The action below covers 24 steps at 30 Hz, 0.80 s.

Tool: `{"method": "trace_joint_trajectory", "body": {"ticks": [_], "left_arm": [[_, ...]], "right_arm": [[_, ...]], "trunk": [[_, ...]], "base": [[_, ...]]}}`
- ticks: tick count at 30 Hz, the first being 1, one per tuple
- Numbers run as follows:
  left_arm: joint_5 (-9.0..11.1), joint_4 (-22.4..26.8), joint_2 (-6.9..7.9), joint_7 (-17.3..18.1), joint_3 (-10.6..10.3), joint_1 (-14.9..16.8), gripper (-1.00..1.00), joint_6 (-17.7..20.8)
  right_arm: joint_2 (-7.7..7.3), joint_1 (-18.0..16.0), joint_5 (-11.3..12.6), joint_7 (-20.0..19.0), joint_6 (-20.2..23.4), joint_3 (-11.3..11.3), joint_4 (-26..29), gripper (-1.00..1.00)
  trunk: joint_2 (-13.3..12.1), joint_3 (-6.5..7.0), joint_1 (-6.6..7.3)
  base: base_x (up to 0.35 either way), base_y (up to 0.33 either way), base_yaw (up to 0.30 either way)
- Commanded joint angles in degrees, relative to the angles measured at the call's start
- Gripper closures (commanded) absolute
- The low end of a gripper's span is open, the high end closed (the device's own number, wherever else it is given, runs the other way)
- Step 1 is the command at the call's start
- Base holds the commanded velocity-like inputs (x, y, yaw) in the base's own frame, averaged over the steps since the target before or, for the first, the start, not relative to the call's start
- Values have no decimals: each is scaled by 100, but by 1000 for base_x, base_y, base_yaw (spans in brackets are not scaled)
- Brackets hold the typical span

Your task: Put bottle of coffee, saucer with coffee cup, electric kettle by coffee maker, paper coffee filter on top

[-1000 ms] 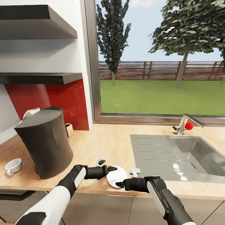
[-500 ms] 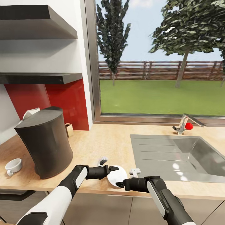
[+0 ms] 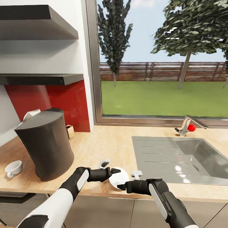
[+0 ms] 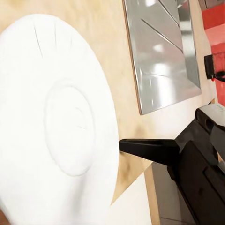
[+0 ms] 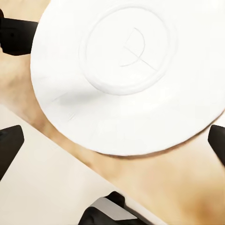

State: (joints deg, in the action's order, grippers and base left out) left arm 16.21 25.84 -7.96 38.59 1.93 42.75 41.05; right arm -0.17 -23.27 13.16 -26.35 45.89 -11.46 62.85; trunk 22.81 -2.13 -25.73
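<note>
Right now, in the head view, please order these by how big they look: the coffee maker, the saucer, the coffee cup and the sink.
1. Sink, the largest.
2. Coffee maker.
3. Saucer and coffee cup: they look alike, and the grippers cover part of the saucer, so I leave these two unranked.

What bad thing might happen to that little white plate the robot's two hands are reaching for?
The saucer sits right at the countertop's front edge, so a nudge might push it off. The left hand and right hand crowd it from both sides and might bump each other. The coffee cup is far off, beyond the coffee maker.
</note>
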Motion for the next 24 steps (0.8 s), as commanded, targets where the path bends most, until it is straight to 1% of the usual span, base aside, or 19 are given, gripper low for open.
{"method": "trace_joint_trajectory", "body": {"ticks": [1,2,3,24], "left_arm": [[5,0,-4,8,15,10,-100,35],[5,0,0,8,11,13,-100,41],[5,0,0,8,10,13,100,42],[5,8,16,25,9,14,100,43]], "right_arm": [[0,-2,20,5,52,-6,-81,-100],[0,-2,20,4,52,-6,-83,-100],[0,-2,20,5,52,-6,-83,-100],[0,-2,20,6,52,-6,-80,-100]], "trunk": [[11,-15,-5],[11,-15,-5],[11,-15,-5],[11,-15,-5]], "base": [[0,0,0],[0,0,0],[0,0,0],[0,0,0]]}}
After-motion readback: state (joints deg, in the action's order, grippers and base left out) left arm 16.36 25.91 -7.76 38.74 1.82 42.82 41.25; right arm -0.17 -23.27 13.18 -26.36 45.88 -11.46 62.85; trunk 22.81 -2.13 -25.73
